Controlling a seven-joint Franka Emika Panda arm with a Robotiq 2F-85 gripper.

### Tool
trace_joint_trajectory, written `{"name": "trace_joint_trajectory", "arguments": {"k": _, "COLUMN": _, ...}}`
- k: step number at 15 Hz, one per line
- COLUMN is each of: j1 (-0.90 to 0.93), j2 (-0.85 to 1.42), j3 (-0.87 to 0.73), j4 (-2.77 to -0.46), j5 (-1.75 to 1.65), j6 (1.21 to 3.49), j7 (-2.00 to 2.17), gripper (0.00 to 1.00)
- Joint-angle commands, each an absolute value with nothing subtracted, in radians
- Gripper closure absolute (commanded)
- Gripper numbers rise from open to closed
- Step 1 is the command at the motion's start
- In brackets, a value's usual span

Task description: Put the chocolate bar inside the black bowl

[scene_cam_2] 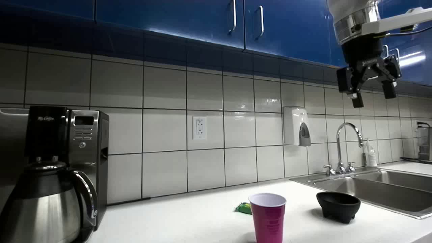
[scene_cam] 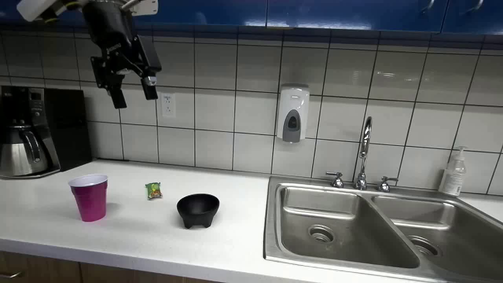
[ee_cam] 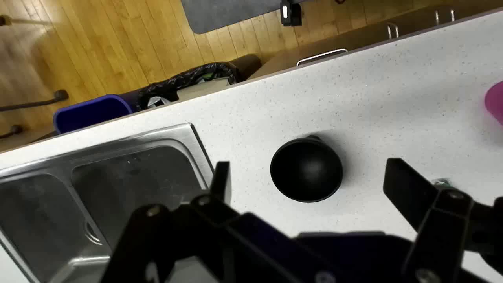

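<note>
The small green chocolate bar (scene_cam: pixel 153 190) lies on the flat white surface (scene_cam: pixel 239 212), well below the black two-fingered gripper (scene_cam: pixel 134 100). The gripper is up high in the air, well apart from the bar, with its two fingers spread wide. In an exterior view, the gripper (scene_cam_2: pixel 374 100) shows well to the right of the bar, and the pink plastic cup (scene_cam_2: pixel 269 220) covers part of the bar. In the wrist view, the bar peeks out beside the finger on the right, and most of it is hidden. The round black bowl (ee_cam: pixel 306 171) shows in the gap between the fingers there, but it sits on the surface.

The bar has a wrapper with yellowish marks. To its right and a bit nearer is the bowl. It looks dark and dull, with a wide top, a smaller bottom and short feet. The cup is left of the bar and nearer. It stands upright, white inside and wider at the top. The surface has tiny gray specks. Farther right is the shiny metal sink (scene_cam: pixel 273 220) with two deep basins. On the far side is a wall of pale square tiles (scene_cam: pixel 214 110) with thin dark lines.
</note>
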State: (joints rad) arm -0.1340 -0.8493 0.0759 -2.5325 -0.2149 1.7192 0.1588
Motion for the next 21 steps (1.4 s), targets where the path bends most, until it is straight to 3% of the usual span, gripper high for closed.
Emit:
{"name": "trace_joint_trajectory", "arguments": {"k": 1, "j1": -0.115, "j2": -0.846, "j3": 0.063, "j4": -2.529, "j5": -0.225, "j6": 1.714, "j7": 0.17, "gripper": 0.0}}
{"name": "trace_joint_trajectory", "arguments": {"k": 21, "j1": -0.096, "j2": -0.769, "j3": 0.065, "j4": -2.532, "j5": -0.229, "j6": 1.747, "j7": 0.16, "gripper": 0.0}}
